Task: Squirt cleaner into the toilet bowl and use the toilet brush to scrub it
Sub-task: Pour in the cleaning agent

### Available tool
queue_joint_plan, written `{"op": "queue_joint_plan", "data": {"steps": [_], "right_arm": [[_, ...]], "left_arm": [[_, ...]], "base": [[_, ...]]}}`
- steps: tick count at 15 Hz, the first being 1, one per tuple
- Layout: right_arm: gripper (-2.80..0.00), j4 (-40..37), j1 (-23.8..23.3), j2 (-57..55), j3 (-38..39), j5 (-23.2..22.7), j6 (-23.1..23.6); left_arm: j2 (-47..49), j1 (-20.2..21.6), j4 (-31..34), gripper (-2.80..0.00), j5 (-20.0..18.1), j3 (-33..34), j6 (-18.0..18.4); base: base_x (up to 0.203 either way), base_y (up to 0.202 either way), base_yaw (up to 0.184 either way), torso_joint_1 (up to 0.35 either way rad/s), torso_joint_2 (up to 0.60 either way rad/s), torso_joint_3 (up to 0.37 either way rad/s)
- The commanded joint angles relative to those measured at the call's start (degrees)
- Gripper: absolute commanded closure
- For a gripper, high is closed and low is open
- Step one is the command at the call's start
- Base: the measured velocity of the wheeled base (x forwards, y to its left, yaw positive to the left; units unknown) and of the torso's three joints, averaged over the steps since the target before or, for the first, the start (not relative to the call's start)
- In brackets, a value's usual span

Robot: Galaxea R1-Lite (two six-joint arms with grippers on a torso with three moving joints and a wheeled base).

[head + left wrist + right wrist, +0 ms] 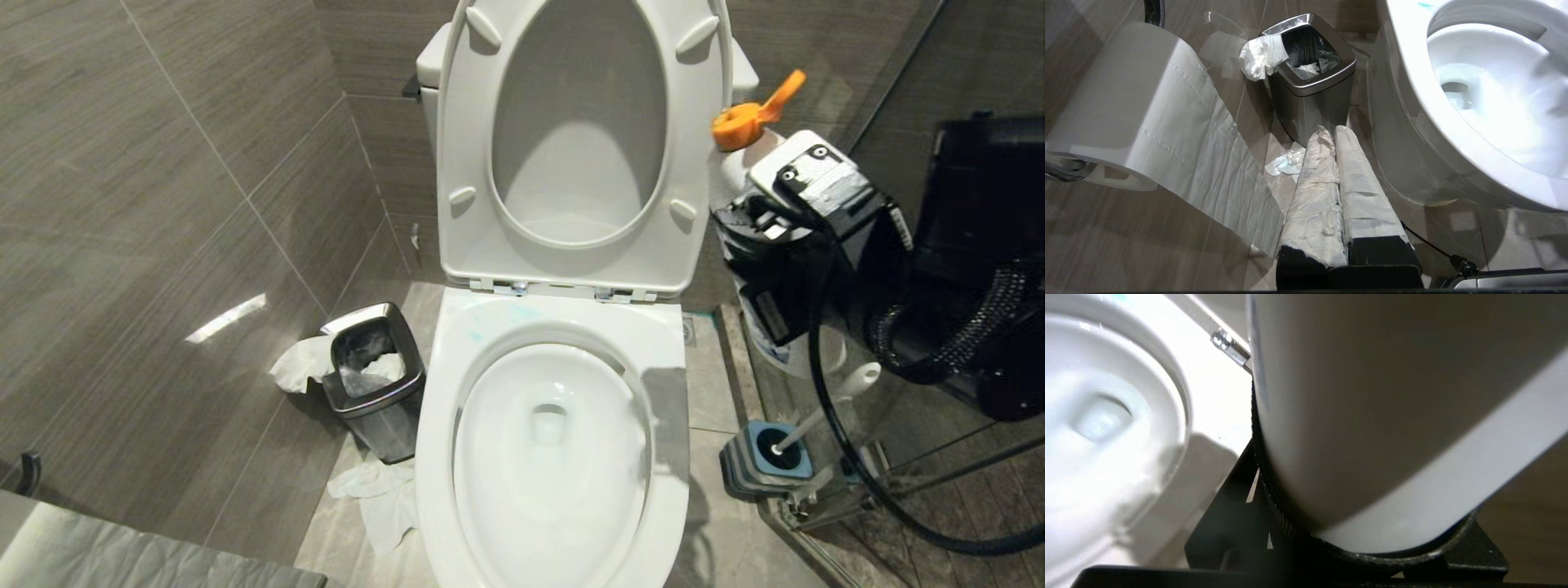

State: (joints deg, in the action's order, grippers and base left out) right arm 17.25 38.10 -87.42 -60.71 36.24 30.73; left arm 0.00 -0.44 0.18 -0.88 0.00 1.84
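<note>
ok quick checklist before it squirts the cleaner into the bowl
1. Bottle held: the right gripper is closed on the white cleaner bottle. Ok.
2. Seat and lid up: both raised, the toilet bowl is open. Ok.
3. Nozzle over the bowl: the orange cap is upright, beside the raised seat, not above the basin. Not ok.
4. Cap open: cannot tell.
5. Toilet brush ready: standing in its holder on the floor to the right. Ok.
6. Left gripper: shut, paper-wrapped, beside the toilet paper roll, away from the bowl. Ok.

Tiled floor; bin, tissue scraps, brush holder, toilet on it.
</note>
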Motion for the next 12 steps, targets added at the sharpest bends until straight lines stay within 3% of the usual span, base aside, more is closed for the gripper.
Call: {"op": "queue_joint_plan", "data": {"steps": [1,4,8,12], "right_arm": [[0.00,0.06,0.41,-5.13,-2.18,0.29,6.78],[0.00,0.06,0.49,-9.45,-5.28,0.68,18.42],[0.00,0.09,2.31,-14.95,-10.75,6.68,26.92],[0.00,0.15,2.53,-16.89,-13.57,7.51,37.01]], "left_arm": [[0.09,-0.01,-0.01,0.00,-0.09,0.00,0.00],[0.09,0.00,-0.01,0.00,0.09,0.00,-0.26],[0.09,0.00,-0.01,0.00,0.09,0.00,-0.26],[0.09,0.00,-0.01,0.00,0.17,0.00,-0.26]], "base": [[0.000,0.000,0.000,0.000,0.00,0.000],[0.000,0.000,0.000,0.000,0.00,0.000],[0.000,0.000,0.000,0.000,0.00,0.000],[0.000,0.000,0.000,0.000,0.00,0.000]]}}
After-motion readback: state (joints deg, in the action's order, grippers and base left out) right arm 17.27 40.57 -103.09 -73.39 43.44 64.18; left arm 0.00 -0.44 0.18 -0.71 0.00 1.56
